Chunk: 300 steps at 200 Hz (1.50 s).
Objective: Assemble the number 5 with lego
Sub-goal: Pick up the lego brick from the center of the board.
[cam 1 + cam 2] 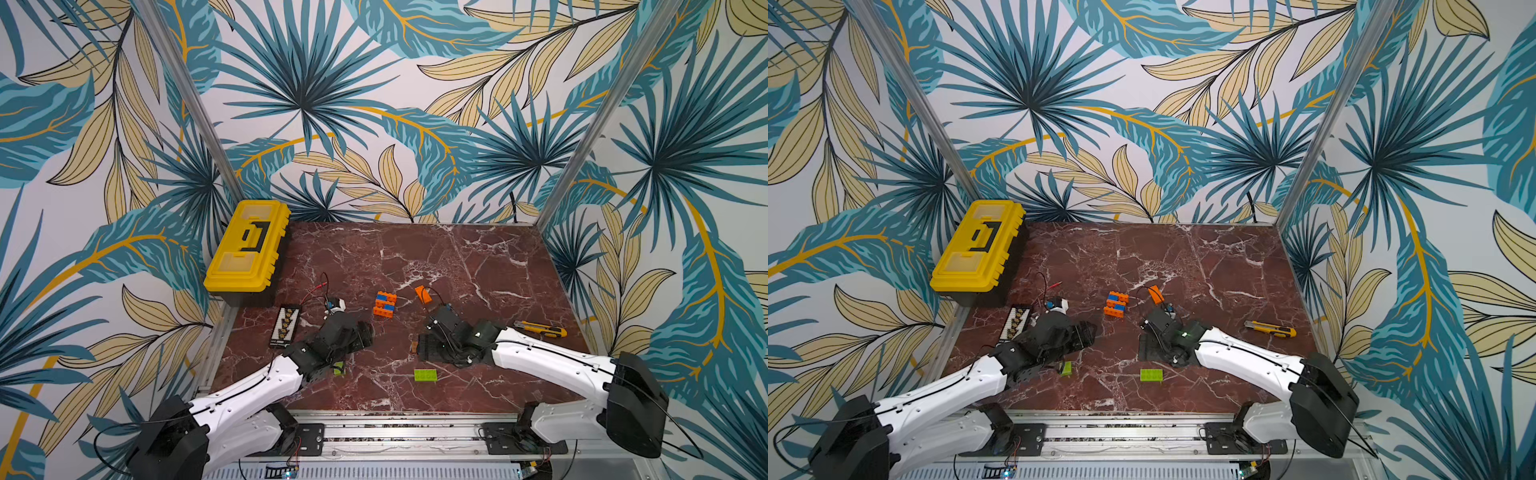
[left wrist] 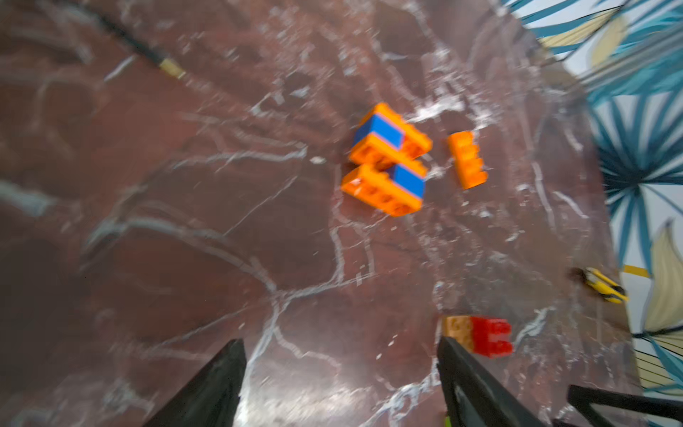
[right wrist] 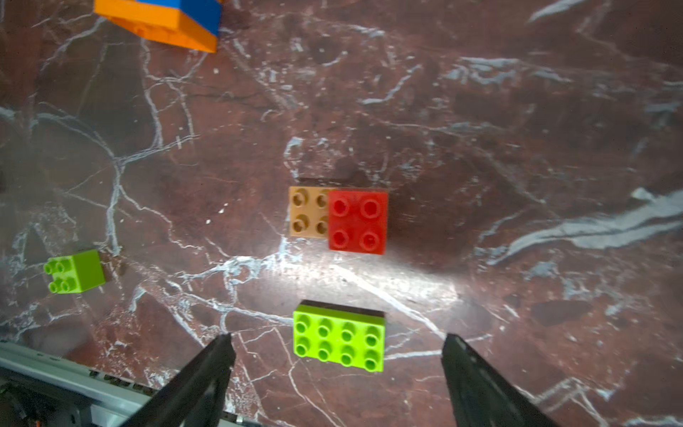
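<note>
**One brick figure (image 1: 384,304) at mid-table, both arms empty-handed**

Orange bars joined by blue blocks make up the figure, which lies flat at the middle of the table (image 1: 478,257). In the left wrist view its zigzag reads as a five. Just to its right, apart from it, lies a loose orange brick (image 1: 423,294). Nearer sit a tan brick (image 3: 305,211) and a red brick (image 3: 357,221), the red overlapping the tan's edge. Nearer still is a long green brick (image 3: 340,342), with a small green brick (image 3: 74,271) off to the left. A yellow knife (image 1: 540,329) lies at the right and a toolbox (image 1: 247,245) at the far left.

The right gripper (image 3: 337,337) hangs by the long green brick, jaws wide apart and holding nothing. The left gripper (image 2: 342,366), near-left of the figure, is likewise spread and empty.

If the green brick is the next pick, the jaws as they stand would close on its two short ends. I judge they should centre first, drop straight and meet it together, so it does not swivel into the red and tan pair.

In both top views the arms cover their own fingertips. The right arm hides most of that pair and the left half-covers the small green brick. The left wrist view is smeared, so the figure's joints cannot be checked. Whether red is pressed onto tan, or how high the right fingers stand, I cannot tell.
</note>
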### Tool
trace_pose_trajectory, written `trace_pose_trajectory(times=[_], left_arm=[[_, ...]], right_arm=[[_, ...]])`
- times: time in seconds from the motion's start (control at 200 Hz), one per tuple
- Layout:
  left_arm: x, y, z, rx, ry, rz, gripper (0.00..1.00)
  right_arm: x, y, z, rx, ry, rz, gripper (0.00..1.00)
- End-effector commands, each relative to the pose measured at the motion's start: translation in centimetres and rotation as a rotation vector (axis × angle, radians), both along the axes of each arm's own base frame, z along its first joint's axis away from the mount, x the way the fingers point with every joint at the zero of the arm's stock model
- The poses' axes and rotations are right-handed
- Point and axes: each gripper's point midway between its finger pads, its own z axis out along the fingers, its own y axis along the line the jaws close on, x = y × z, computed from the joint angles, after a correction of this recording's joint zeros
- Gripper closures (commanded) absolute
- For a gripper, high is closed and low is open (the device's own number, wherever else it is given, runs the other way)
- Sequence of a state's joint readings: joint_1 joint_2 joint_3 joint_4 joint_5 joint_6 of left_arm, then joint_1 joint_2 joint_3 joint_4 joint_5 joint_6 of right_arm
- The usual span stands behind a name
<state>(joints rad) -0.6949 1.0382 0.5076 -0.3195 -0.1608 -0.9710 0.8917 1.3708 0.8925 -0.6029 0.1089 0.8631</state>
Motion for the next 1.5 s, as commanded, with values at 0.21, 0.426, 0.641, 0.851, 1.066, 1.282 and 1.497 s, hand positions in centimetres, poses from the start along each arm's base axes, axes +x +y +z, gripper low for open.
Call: trace_pose_trajectory(times=[0.21, 0.426, 0.641, 0.851, 1.066, 1.282, 1.497], left_arm=[[-6.8, 5.2, -2.1, 0.101, 0.31, 0.143, 0.2], [-6.2, 4.9, -2.1, 0.176, 0.313, 0.079, 0.28], [-5.7, 3.1, -2.8, 0.195, 0.361, -0.015, 0.35], [-5.4, 3.3, -3.9, 0.289, 0.419, -0.044, 0.42], [-5.0, 3.0, -4.6, 0.311, 0.426, -0.067, 0.48], [-5.3, 3.5, -5.3, 0.351, 0.452, -0.074, 0.51], [-4.9, 3.2, -5.0, 0.342, 0.426, -0.085, 0.58]], right_arm=[[-0.1, 6.6, 1.9, 0.067, -0.094, 0.183, 0.09], [-0.1, 7.9, 1.8, 0.067, -0.101, 0.217, 0.08], [0.1, 6.3, 1.5, 0.063, -0.123, 0.143, 0.07], [-0.1, 4.9, 0.3, 0.087, -0.097, 0.082, 0.06], [0.1, 4.0, -0.1, 0.11, -0.088, 0.048, 0.06], [0.2, 3.7, -0.1, 0.12, -0.084, 0.033, 0.06], [0.2, 3.5, -0.2, 0.122, -0.081, 0.028, 0.06]])
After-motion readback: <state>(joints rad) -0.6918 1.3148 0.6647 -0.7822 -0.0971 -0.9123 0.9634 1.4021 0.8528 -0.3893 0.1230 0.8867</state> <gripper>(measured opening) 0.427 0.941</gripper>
